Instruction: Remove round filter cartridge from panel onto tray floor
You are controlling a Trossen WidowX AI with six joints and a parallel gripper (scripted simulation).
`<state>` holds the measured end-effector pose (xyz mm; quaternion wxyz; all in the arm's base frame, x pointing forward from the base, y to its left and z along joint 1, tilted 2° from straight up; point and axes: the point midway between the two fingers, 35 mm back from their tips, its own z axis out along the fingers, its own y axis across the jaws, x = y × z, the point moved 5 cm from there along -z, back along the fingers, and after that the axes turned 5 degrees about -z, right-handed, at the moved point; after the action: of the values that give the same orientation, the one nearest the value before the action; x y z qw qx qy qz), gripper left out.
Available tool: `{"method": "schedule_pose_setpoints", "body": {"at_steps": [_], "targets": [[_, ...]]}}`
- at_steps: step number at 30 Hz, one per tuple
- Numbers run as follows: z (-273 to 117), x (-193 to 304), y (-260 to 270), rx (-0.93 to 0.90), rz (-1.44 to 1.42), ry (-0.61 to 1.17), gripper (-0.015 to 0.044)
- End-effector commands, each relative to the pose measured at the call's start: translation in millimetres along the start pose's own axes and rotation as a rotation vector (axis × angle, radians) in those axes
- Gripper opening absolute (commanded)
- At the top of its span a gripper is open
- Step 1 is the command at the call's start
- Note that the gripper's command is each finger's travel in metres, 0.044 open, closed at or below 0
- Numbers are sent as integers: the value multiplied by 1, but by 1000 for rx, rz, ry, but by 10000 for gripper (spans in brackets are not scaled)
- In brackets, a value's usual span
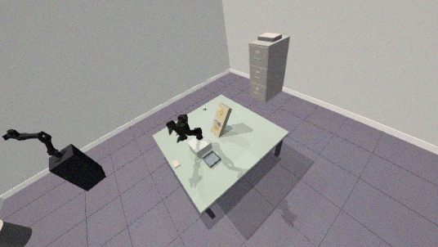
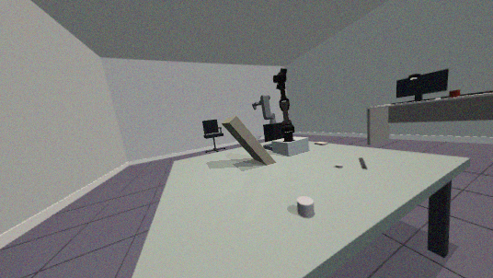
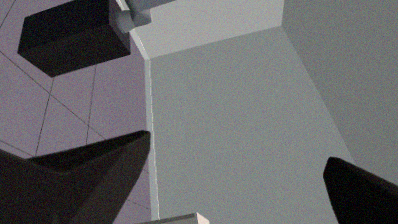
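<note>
The service panel (image 1: 223,123) (image 2: 248,142) is a tan slab leaning on the table. Its face shows in the top view with a small yellow-orange round mark and a grey-blue patch; I cannot tell which is the filter cartridge, nor see its slots. The face is turned away in the exterior view. The tray (image 1: 212,159) is shallow, blue-grey inside, beside the arm's white base block, with nothing visible in it. My gripper (image 3: 237,153) (image 1: 175,136) is open, with nothing between its fingers, raised high and away from panel and tray. The wrist view shows neither.
The white base block (image 1: 199,145) (image 2: 291,146) stands between gripper and tray. A white cylinder (image 2: 305,207) (image 1: 204,109) stands on the table. A pale flat block (image 1: 176,163) (image 2: 320,143), a dark strip (image 2: 362,163) and a small pale piece (image 2: 338,166) also lie there.
</note>
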<state>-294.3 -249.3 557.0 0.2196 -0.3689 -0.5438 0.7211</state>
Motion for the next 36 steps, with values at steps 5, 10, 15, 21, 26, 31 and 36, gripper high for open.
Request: {"method": "schedule_pose_setpoints", "body": {"at_steps": [5,10,15,21,26,31,36], "targets": [[-24,3,-41,187,-169,-3,269],[-69,5,-92,455,-420,43,137],[-125,2,-133,714,-662,144,91],[-202,-7,-165,1012,-945,342,91],[-273,-19,-176,1245,-1175,583,91],[-344,-36,-169,1457,-1366,881,91],[-410,-55,-147,1645,-1502,1210,91]]}}
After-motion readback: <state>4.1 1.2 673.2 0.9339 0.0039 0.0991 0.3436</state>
